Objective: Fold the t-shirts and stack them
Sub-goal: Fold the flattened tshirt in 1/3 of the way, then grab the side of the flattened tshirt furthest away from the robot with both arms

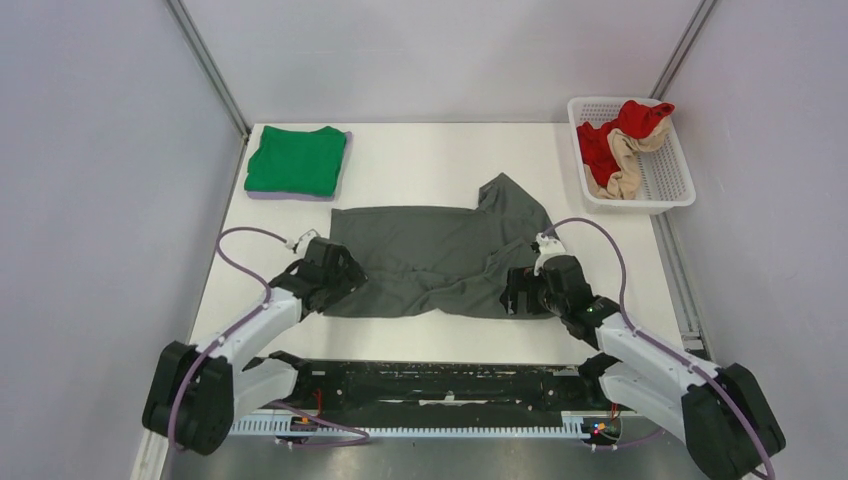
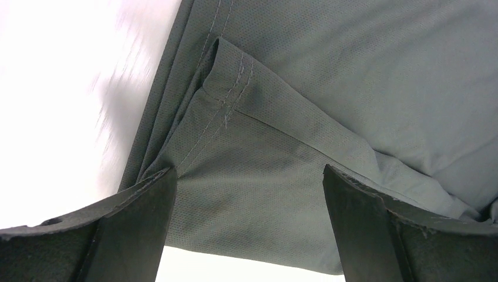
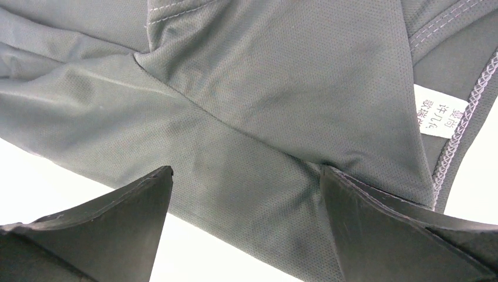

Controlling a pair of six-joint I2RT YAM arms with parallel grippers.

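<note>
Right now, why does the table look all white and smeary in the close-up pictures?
Left wrist: the table is washed out by glare and streaky with blur, while the grey shirt stays sharp. Right wrist: the table is glared white too, but the shirt's weave and its label are crisp. Top: even light, soft shadows, no blur.

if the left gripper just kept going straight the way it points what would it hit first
The dark grey t-shirt. The left gripper is open, and a hemmed fold of that cloth lies straight ahead of it with nothing in between. How near it is I cannot tell; it may already be touching.
</note>
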